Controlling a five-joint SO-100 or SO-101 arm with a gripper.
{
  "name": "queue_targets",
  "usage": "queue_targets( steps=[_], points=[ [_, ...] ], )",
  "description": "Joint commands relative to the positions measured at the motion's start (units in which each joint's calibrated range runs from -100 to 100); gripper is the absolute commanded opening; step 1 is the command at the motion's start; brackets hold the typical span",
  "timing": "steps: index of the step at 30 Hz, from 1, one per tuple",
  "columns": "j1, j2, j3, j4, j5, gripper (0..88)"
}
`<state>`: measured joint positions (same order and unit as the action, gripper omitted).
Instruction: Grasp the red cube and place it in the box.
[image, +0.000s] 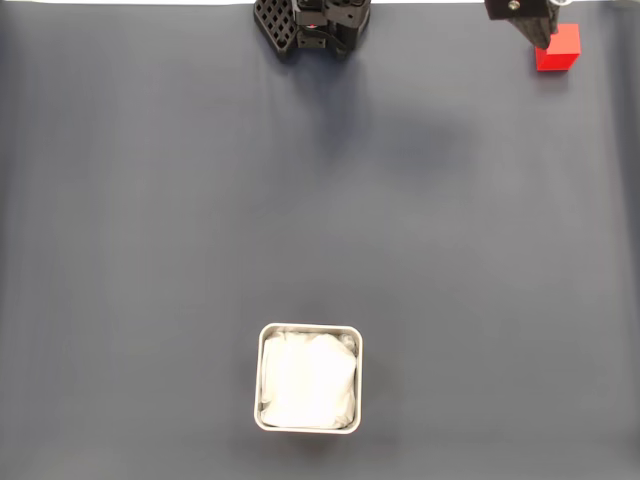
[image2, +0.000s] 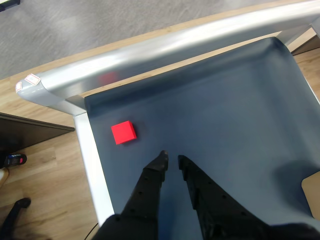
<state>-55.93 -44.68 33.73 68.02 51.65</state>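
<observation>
The red cube (image: 557, 48) sits on the dark mat at the far top right of the fixed view. My gripper (image: 540, 30) enters from the top edge there, its black tip just left of the cube and overlapping its corner. In the wrist view the cube (image2: 123, 132) lies ahead and to the left of my gripper (image2: 172, 160), apart from it. The two black fingers stand slightly open with a narrow gap and nothing between them. The box (image: 309, 378), a square silvery tin with white lining, rests near the bottom centre, far from the cube.
The arm's black base (image: 315, 25) is at the top centre of the fixed view. In the wrist view a silvery table rail (image2: 165, 45) borders the mat close behind and left of the cube, with wooden floor beyond. Bare dark mat (image: 200, 220) stretches between cube and box.
</observation>
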Motion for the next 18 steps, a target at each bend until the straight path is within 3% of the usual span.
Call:
queue_targets(
  steps=[1,18],
  points=[
    [-1.5,-0.8,-0.1,-1.1,-0.6,3.6],
    [-5.7,0.7,3.4,-3.4,0.6,6.2]
  ],
)
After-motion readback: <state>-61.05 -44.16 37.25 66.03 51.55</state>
